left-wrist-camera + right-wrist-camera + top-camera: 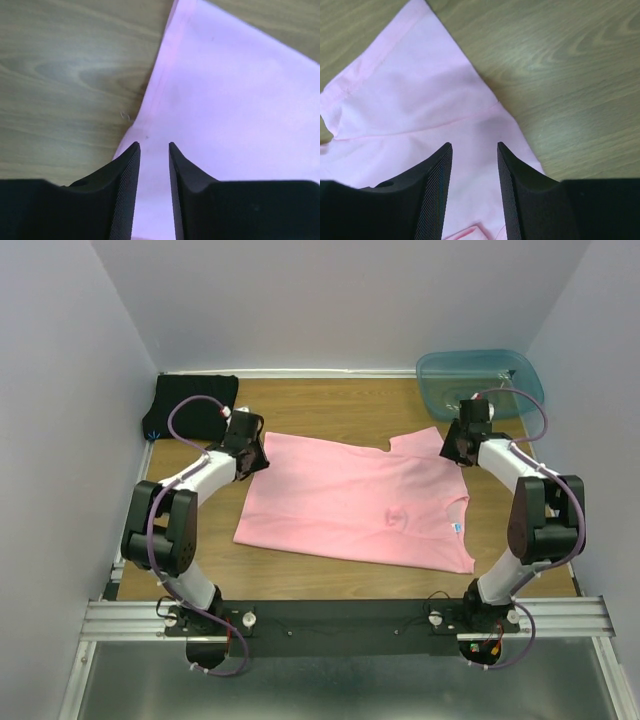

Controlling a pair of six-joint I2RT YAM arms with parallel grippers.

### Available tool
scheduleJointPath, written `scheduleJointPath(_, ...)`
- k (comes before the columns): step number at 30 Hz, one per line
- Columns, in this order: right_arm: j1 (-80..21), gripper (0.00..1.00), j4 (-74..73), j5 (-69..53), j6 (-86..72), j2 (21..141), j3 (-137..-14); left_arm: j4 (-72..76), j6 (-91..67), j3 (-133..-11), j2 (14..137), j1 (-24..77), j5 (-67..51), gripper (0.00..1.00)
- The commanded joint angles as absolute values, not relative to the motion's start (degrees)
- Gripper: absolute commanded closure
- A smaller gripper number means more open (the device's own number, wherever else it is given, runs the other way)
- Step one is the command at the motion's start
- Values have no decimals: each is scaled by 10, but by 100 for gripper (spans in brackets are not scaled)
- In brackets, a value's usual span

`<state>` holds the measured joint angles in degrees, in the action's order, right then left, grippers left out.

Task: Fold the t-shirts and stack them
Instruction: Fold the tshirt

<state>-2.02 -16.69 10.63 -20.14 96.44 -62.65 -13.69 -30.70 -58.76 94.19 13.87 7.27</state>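
A light pink t-shirt lies spread flat across the middle of the wooden table, its small blue label near the right edge. A black t-shirt lies folded at the back left corner. My left gripper hovers over the pink shirt's back left corner; in the left wrist view it is open with only flat pink cloth below the gap. My right gripper is over the back right sleeve; in the right wrist view it is open above the pink sleeve, holding nothing.
A translucent blue-green plastic bin stands at the back right corner, just behind the right arm. Grey walls close the table on three sides. Bare wood shows between the shirts and the back wall.
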Motion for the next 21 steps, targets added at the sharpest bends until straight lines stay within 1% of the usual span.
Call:
scheduleJointPath(1, -16, 52, -180, 62, -224, 974, -614, -152, -359, -541, 947, 144, 57, 65)
scheduleJointPath(10, -17, 51, -179, 37, -233, 994, -602, -152, -445, -443, 931, 131, 79, 67)
scheduleJointPath(14, -16, 50, -179, 44, -229, 994, -595, -158, -473, -384, 866, 102, 98, 67)
scheduleJointPath(16, -17, 50, -180, 48, -225, 994, -595, -177, -474, -374, 832, 85, 108, 66)
scheduleJointPath(17, -15, 50, -180, 47, -223, 994, -597, -180, -467, -374, 821, 83, 109, 65)
scheduleJointPath(19, -16, 50, -180, 38, -212, 990, -599, -182, -458, -378, 803, 82, 112, 57)
scheduleJointPath(20, -17, 48, -180, 33, -206, 989, -601, -176, -451, -388, 790, 82, 110, 54)
scheduleJointPath(21, -17, 47, -180, 26, -197, 988, -609, -168, -421, -396, 786, 82, 106, 51)
